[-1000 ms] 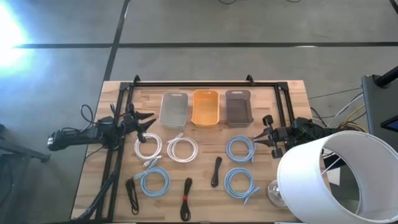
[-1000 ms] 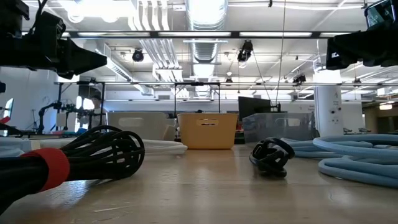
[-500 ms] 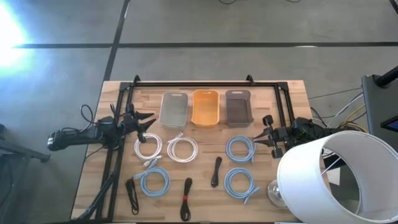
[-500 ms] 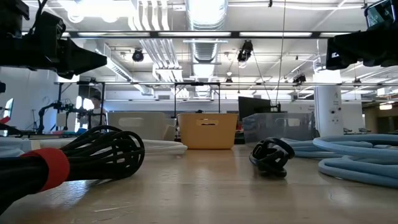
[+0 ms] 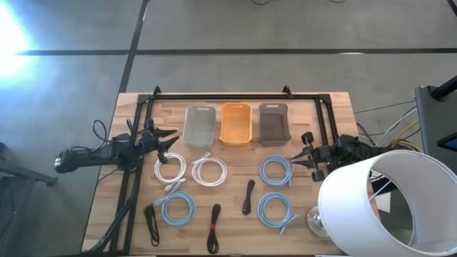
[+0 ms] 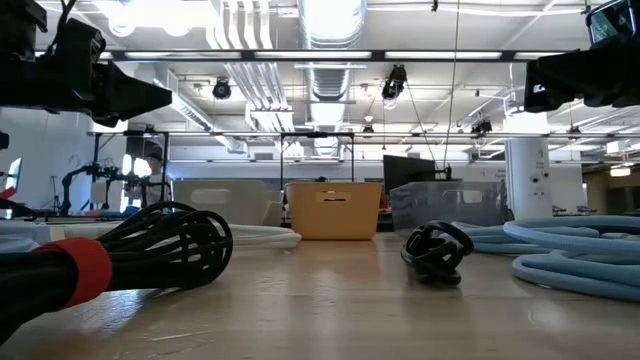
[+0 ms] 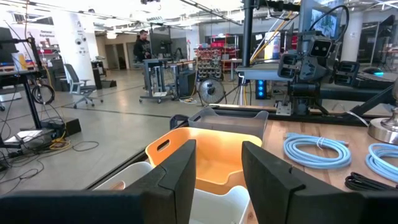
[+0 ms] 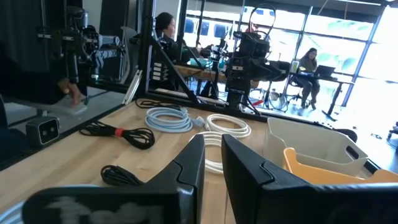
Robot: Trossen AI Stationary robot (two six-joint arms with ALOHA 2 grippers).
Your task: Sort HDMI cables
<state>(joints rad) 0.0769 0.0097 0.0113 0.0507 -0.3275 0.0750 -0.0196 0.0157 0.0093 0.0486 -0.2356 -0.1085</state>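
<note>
Both arms hover above the table and touch nothing. My left gripper point(image 5: 171, 140) is open at the left side, next to the clear tray point(image 5: 200, 125); its fingers point(image 7: 180, 174) frame the orange tray point(image 7: 205, 155). My right gripper point(image 5: 296, 158) is at the right side beside a light-blue coil point(image 5: 275, 170), its fingers a narrow gap apart point(image 8: 213, 163). Two white coils point(image 5: 171, 170) point(image 5: 209, 170), two more light-blue coils point(image 5: 177, 208) point(image 5: 276, 208) and three black bundles point(image 5: 151, 221) point(image 5: 213, 227) point(image 5: 248, 196) lie flat on the wood. A fourth light-blue coil does not show.
The clear tray, orange tray point(image 5: 236, 123) and grey tray point(image 5: 273, 123) stand in a row near the far edge. A black frame point(image 5: 235, 96) borders the table. A white lampshade point(image 5: 385, 207) covers the near right corner. Bare wood lies between the cable rows.
</note>
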